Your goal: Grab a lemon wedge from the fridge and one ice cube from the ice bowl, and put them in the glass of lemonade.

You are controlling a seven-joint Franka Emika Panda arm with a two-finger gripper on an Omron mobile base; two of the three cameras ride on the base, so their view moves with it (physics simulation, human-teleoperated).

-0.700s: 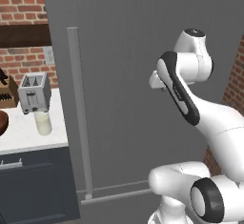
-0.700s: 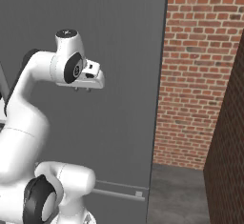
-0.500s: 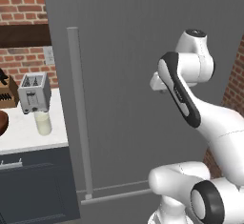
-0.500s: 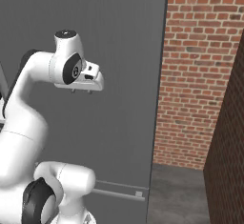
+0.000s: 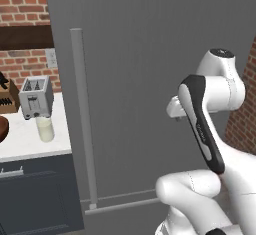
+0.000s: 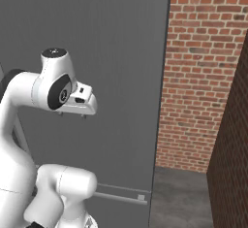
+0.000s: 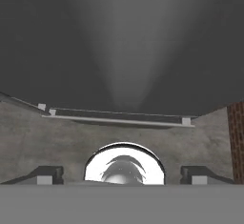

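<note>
Gripper [image 7: 122, 174] spread open and empty at frame bottom, facing the closed fridge [image 5: 150, 79]; glass of lemonade [image 5: 45, 129] far left.

Base views flanking the fridge [image 5: 150, 54]; hand view downward.

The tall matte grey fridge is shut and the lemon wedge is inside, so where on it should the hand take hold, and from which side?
Probably the long vertical grey bar handle on the tall matte grey fridge, around mid-height. It stands off the door near its counter-side edge, so open fingers could straddle the bar from the front and pull outward. The hand is open and well to the handle's right.
</note>
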